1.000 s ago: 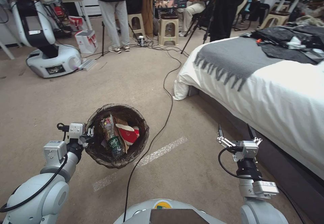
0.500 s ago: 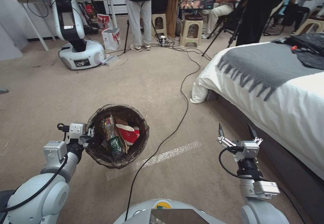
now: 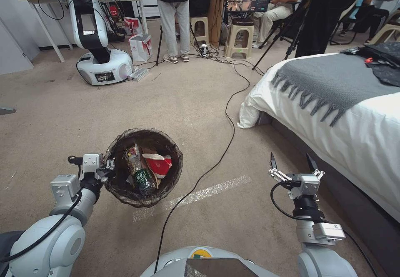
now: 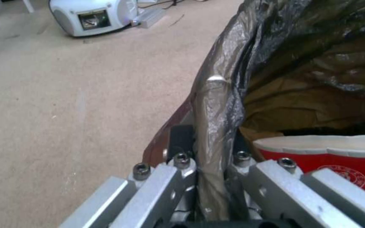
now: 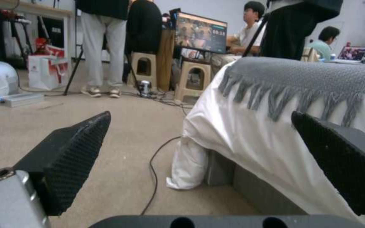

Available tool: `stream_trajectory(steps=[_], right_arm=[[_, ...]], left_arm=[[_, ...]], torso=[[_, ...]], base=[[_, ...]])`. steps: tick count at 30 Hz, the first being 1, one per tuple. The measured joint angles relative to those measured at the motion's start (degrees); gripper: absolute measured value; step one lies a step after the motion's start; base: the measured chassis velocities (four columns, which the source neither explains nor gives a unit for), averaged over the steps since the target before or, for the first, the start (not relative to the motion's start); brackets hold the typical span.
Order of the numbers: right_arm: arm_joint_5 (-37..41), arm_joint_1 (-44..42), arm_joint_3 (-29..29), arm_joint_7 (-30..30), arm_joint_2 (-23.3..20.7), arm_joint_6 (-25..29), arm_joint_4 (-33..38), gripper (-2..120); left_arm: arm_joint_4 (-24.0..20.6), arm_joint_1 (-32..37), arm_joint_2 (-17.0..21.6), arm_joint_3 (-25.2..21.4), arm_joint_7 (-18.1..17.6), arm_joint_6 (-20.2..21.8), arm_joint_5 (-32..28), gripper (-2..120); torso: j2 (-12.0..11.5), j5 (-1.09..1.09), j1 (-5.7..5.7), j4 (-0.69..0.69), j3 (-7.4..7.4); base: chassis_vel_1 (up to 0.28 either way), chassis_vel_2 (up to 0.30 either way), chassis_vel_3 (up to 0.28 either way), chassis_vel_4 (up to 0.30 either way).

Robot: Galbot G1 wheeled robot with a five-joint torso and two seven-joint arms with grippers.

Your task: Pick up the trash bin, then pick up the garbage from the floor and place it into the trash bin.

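The trash bin [image 3: 125, 195], lined with a dark see-through bag, hangs just above the floor [image 3: 62, 114] at my front left. My left gripper [image 3: 109, 166] is shut on its rim; the left wrist view shows the fingers [image 4: 178, 142] pinching the bag-covered rim [image 4: 229, 79]. Garbage lies inside the bin: a green-labelled bottle [image 3: 139, 172], a red-and-white crumpled packet [image 3: 157, 165] [image 4: 343, 161] and brown paper [image 3: 148, 149]. My right gripper [image 3: 290, 160] [image 5: 199, 152] is open and holds nothing, low beside the bed.
A bed [image 3: 354, 114] with white bedding and a grey fringed throw fills the right side. A black cable [image 3: 208, 168] runs across the carpet over a tape line [image 3: 196, 195]. Another robot [image 3: 100, 60], stools [image 3: 239, 39] and standing people are at the back.
The whole picture has shifted to the right, so the camera has turned left. The bin stays in my left gripper and the right gripper stays open in the same pose.
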Motion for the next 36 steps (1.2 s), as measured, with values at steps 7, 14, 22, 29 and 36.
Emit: stream_trajectory(steps=[7,14,22,29,36], right_arm=[[0.0,0.2,-0.1,0.1,0.0,-0.4,-0.2,100],[0.0,0.4,-0.2,0.1,-0.1,-0.6,-0.3,100],[0.1,0.4,-0.1,0.2,-0.1,-0.6,-0.3,100],[0.1,0.5,-0.1,0.2,-0.1,-0.6,-0.3,100],[0.2,0.4,0.0,0.2,-0.1,-0.6,-0.3,100]], left_arm=[[0.0,0.1,-0.2,-0.3,-0.9,0.2,-0.3,0],[0.0,0.1,-0.2,-0.3,-1.0,0.8,-0.8,0],[0.0,0.1,-0.2,-0.3,-0.8,0.9,-0.7,0],[0.0,0.1,-0.1,-0.3,-0.7,0.9,-0.7,0],[0.0,0.0,-0.1,-0.3,-0.7,0.9,-0.6,0]], torso=[[0.0,0.0,0.0,0.0,0.0],[0.0,0.0,0.0,0.0,0.0],[0.0,0.0,0.0,0.0,0.0],[0.0,0.01,0.0,0.0,0.0],[0.0,0.01,0.0,0.01,0.0]], base=[[0.0,0.0,0.0,0.0],[0.0,0.0,0.0,0.0],[0.0,0.0,0.0,0.0],[0.056,0.055,0.053,0.05],[0.084,0.075,0.073,0.085]])
